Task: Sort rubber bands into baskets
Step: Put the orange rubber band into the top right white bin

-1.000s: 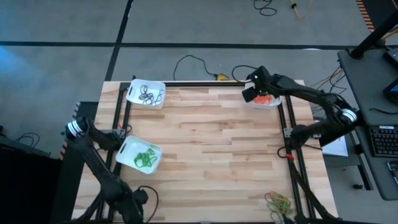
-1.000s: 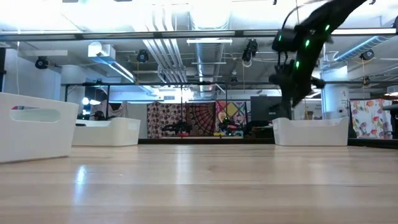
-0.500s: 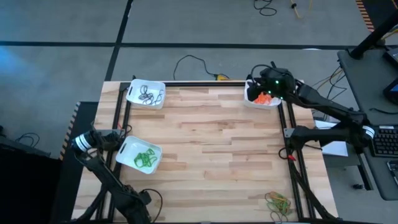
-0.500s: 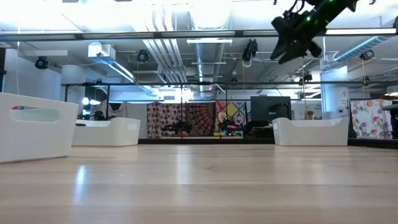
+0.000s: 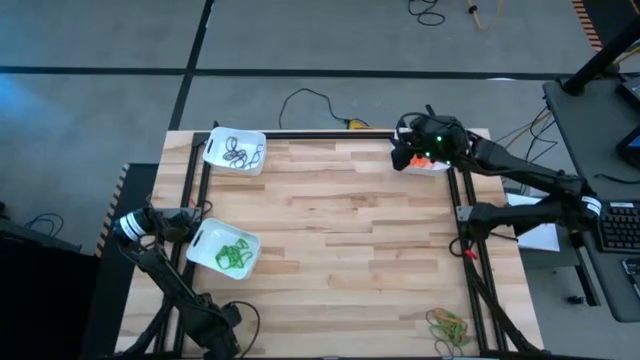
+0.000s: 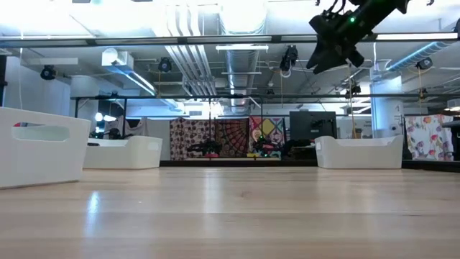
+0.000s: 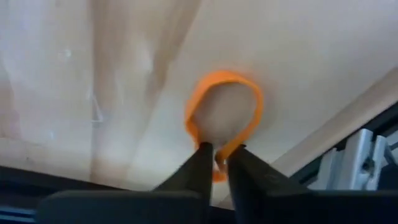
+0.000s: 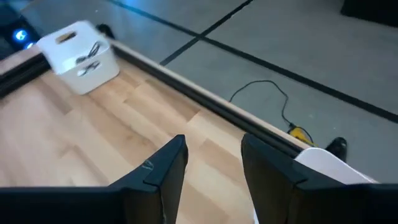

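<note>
Left hand now pinched on thin orange rubber band, loop stretching away from fingertips over pale wooden worktop. Right hand apart, lifted above white plastic basket at worktop's corner.

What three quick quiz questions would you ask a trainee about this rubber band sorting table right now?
1. True or false: the left gripper is shut on an orange rubber band.
2. Which colour of bands lies in the left-edge basket beside the left gripper? A black, B green, C orange.
3. Fill in: the right gripper, fingers apart and empty, hovers over the far-right basket, which holds ___ bands.
Key: 1 true; 2 B, the green bands; 3 orange.
</note>
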Controlling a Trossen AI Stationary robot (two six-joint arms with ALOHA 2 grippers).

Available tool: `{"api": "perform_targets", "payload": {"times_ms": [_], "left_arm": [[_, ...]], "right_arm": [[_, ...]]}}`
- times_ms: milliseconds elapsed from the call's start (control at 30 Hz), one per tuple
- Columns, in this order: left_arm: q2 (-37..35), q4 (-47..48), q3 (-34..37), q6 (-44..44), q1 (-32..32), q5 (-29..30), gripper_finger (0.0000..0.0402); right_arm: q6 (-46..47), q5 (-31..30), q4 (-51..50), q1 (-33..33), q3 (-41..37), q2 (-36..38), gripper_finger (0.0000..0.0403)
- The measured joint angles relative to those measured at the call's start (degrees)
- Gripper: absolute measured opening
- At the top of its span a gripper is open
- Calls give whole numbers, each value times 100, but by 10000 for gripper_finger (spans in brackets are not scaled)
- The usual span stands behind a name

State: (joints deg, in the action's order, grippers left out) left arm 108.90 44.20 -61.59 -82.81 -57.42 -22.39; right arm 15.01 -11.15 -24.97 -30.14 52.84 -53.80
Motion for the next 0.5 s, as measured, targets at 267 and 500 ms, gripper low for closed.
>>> {"api": "perform_targets", "payload": {"times_ms": [267,500], "left_arm": [[-70,328,-444,336,267,659,2],[-90,139,-1478,1015,964,2838,0]], "right_arm": [[-705,263,39,683,0,-230,133],[-1361,294,201,1693,-13,-591,127]]}}
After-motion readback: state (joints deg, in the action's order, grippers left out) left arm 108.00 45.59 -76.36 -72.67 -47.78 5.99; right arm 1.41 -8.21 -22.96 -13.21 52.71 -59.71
